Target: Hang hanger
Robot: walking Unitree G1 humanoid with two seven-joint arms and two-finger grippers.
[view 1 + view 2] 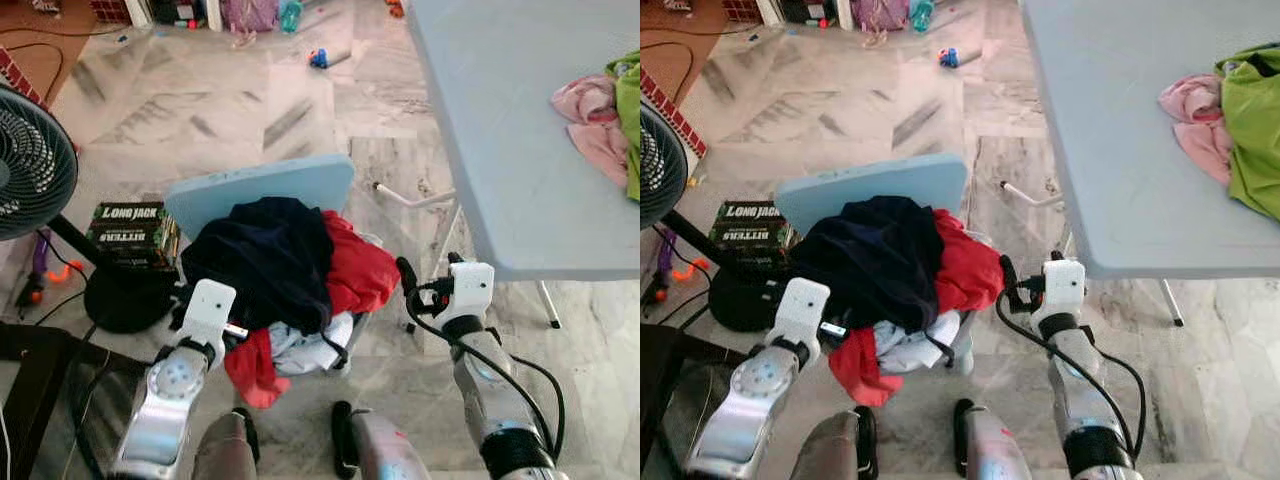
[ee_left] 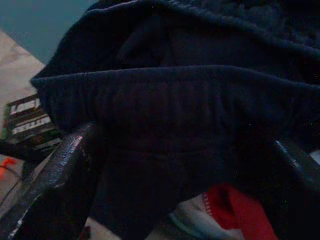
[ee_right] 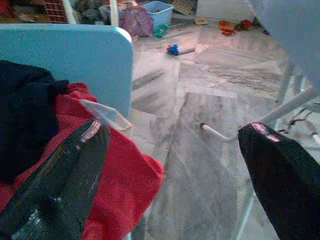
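The left gripper [image 2: 180, 165] is wide open, right up against the dark cloth [image 1: 265, 255]. The right gripper [image 3: 175, 165] is wide open too, holding nothing, with the red cloth [image 3: 115, 180] beside it.

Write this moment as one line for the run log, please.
left gripper: open, at dark navy garment | right gripper: open, beside red garment | clear plastic hanger tip: in pile, not hung

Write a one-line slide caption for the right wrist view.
Open right hand beside a red garment heaped on a pale blue chair, a clear hanger tip poking out.
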